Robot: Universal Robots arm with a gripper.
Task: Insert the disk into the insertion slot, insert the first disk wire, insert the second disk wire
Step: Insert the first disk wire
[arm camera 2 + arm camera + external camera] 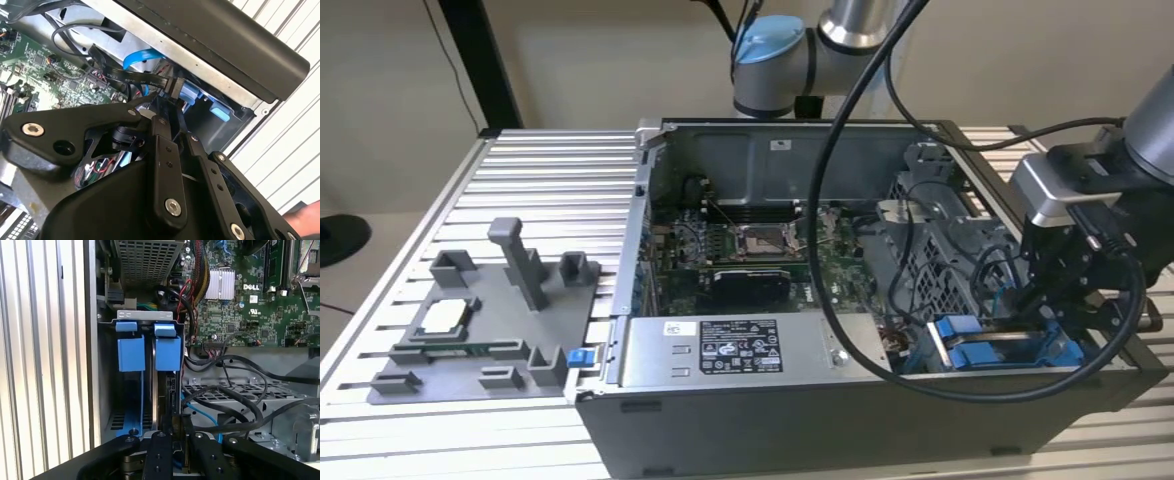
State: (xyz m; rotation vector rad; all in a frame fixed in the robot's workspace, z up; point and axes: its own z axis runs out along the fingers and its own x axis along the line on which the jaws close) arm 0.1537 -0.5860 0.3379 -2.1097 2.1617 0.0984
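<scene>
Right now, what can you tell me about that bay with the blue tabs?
The insertion slot sits in a corner of the open computer case, against its outer wall. It looks like grey metal, partly perforated, with two blue plastic tabs side by side. Black cables run beside it; the pincer hovers close to it.
</scene>
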